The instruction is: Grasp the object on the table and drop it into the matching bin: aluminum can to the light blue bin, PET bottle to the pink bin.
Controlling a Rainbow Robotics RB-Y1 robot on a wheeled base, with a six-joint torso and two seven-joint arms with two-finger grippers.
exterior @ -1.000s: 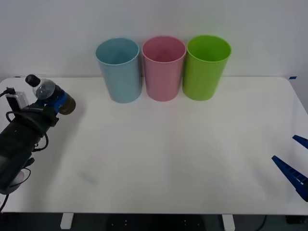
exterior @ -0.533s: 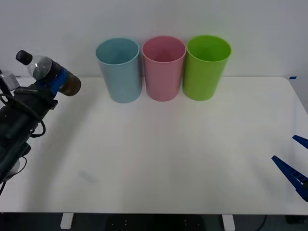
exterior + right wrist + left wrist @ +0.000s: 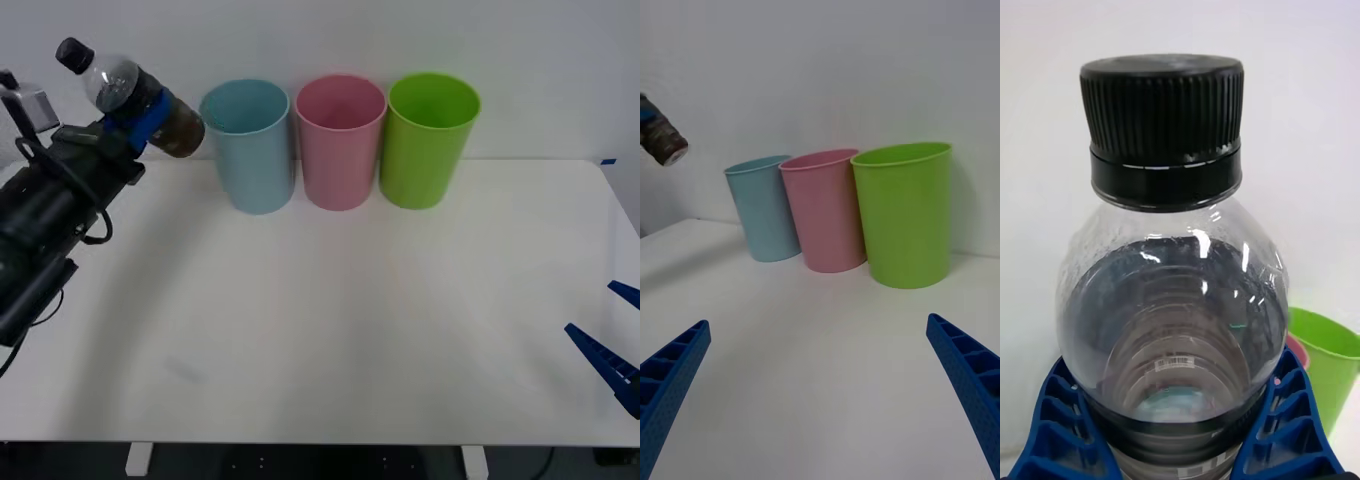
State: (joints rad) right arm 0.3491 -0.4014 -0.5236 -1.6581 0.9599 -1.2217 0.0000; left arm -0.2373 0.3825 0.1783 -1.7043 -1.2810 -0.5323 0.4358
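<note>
Grasp done — left gripper [image 3: 140,115] clamped on the small clear plastic bottle with black cap [image 3: 130,92], lifted tilted above the white table's [image 3: 330,330] far-left corner, apparently just short of the pale blue bucket [image 3: 248,145]. Remaining: carry to the tall pink plastic bin [image 3: 340,140] and release. Right gripper [image 3: 820,397] idle near the right edge, fingers apart.

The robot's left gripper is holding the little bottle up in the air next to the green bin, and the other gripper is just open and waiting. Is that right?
Almost. The front view shows the left gripper holding the bottle up beside the light blue bin, not the green bin, which stands at the far end of the row past the pink bin. The right gripper is indeed open and waiting.
</note>
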